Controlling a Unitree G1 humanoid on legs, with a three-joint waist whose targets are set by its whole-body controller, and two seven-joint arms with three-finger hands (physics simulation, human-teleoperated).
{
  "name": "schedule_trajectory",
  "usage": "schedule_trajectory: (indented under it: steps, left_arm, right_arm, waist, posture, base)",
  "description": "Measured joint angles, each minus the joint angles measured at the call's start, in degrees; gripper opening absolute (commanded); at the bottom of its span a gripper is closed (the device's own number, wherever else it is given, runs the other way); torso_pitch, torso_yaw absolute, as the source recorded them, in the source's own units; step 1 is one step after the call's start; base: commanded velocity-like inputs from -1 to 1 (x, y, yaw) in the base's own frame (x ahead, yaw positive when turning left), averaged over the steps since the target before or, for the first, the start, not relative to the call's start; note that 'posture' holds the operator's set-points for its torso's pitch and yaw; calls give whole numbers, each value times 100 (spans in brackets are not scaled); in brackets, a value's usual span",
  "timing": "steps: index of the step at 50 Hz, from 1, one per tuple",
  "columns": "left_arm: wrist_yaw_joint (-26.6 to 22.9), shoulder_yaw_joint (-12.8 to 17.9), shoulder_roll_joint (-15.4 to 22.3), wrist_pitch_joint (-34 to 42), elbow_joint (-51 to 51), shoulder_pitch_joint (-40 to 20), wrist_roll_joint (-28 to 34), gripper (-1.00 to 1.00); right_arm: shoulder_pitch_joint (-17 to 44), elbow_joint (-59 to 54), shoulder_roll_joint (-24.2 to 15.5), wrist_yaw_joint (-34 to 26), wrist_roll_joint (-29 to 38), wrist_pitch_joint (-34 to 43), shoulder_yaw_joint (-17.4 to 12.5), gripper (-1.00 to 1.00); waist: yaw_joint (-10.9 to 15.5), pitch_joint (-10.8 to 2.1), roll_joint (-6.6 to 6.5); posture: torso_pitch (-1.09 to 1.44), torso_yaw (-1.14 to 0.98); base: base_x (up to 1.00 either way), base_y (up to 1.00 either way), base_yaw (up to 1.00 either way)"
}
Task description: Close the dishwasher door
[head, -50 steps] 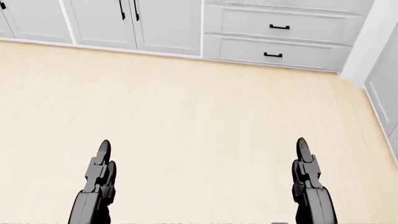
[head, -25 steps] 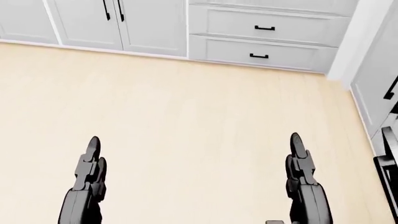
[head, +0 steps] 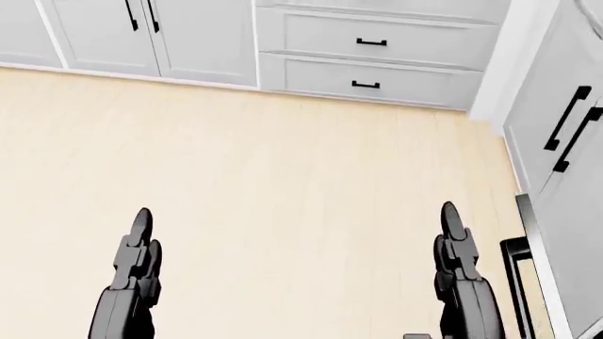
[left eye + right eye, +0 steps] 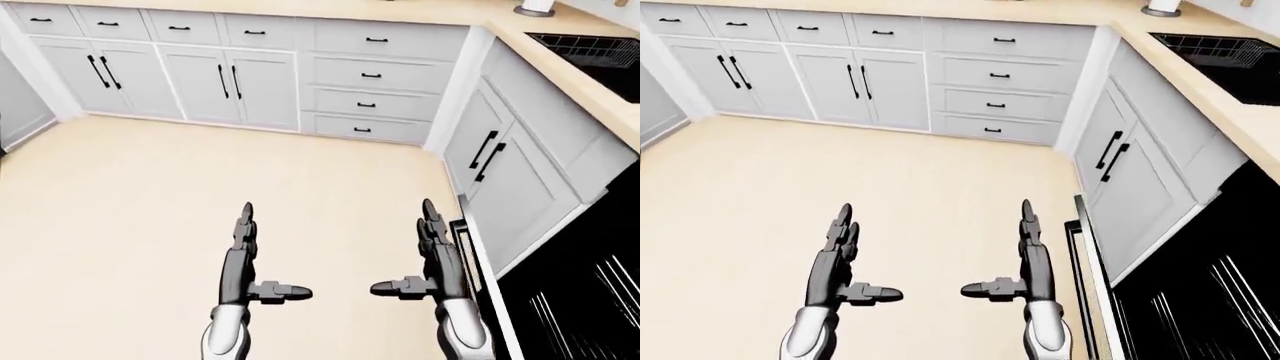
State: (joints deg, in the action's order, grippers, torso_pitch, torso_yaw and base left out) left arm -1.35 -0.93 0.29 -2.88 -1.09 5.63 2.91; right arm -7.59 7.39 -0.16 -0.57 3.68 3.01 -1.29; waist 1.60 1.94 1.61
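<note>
Your black left hand (image 4: 243, 251) and right hand (image 4: 432, 247) hover flat-fingered and empty; the open black dishwasher door (image 4: 478, 281) lies lower right.

Pale beige wood-look floor (image 4: 130, 210) fills the left and centre of the left-eye view. White cabinet doors with black vertical bar handles (image 4: 200, 82) run along the top, adjoined on the right by a stack of white drawers with black horizontal handles (image 4: 372, 75). A second pair of white cabinet doors (image 4: 510, 169) stands on the right side. A light wooden worktop (image 4: 560, 71) caps the cabinets. A black recessed sink (image 4: 598, 52) sits in it at upper right.
</note>
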Motion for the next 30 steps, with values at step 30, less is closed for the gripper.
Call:
schedule_trajectory:
  steps: [30]
  left_arm:
    - [2, -3, -18, 82, 22, 17, -11, 100]
  right_arm:
    - [-236, 436, 16, 24, 79, 242, 84, 100]
  waist:
    - [-210, -76, -142]
  posture:
    - [0, 0]
  base:
    - [0, -11, 0]
